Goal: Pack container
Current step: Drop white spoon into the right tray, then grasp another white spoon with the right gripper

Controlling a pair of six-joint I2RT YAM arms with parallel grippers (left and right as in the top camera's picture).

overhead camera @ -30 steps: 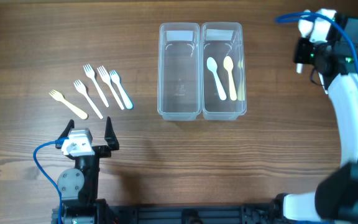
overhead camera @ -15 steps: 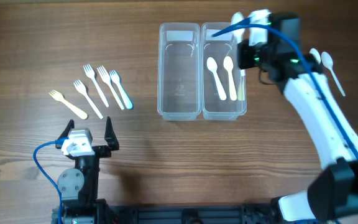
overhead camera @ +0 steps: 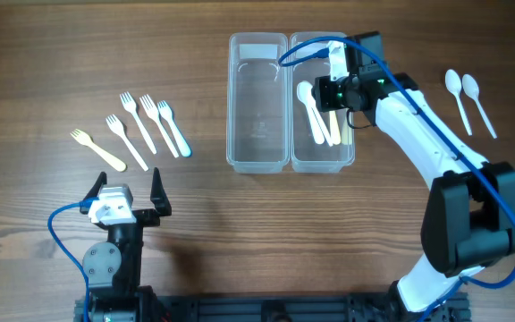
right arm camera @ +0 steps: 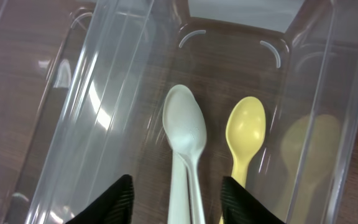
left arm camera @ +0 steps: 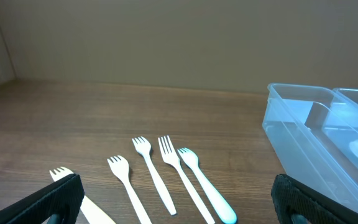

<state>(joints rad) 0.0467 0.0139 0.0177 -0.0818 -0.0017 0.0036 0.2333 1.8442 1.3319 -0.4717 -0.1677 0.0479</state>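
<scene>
Mid-table, toward the far edge: the container (overhead camera: 257, 107), clear plastic, two long tubs side by side with their long sides running away from the robot. In the right tub, two white spoons (right arm camera: 185, 134) and a yellow spoon (right arm camera: 246, 130), lying side by side, bowls toward the far end. Two white handles show from the right wrist.

Just above that right tub, the right fingers (right arm camera: 118, 199), parted partway and gripping nothing, with the white handles down in the gap and touching neither tip.

At the near left, well above the table (overhead camera: 61, 54), the left fingers (overhead camera: 156, 192), spread wide, gripping nothing, aimed toward the far side. Just beyond them, five forks (overhead camera: 141, 121) in a loose fan, tines toward the far edge: yellowish at the left end, bluish-handled at the right end, white in between. All apart from the fingers and well apart from the container.

Right of the container, two more white spoons (overhead camera: 454, 85) flat on the wood, near each other, bowls at the far end.
</scene>
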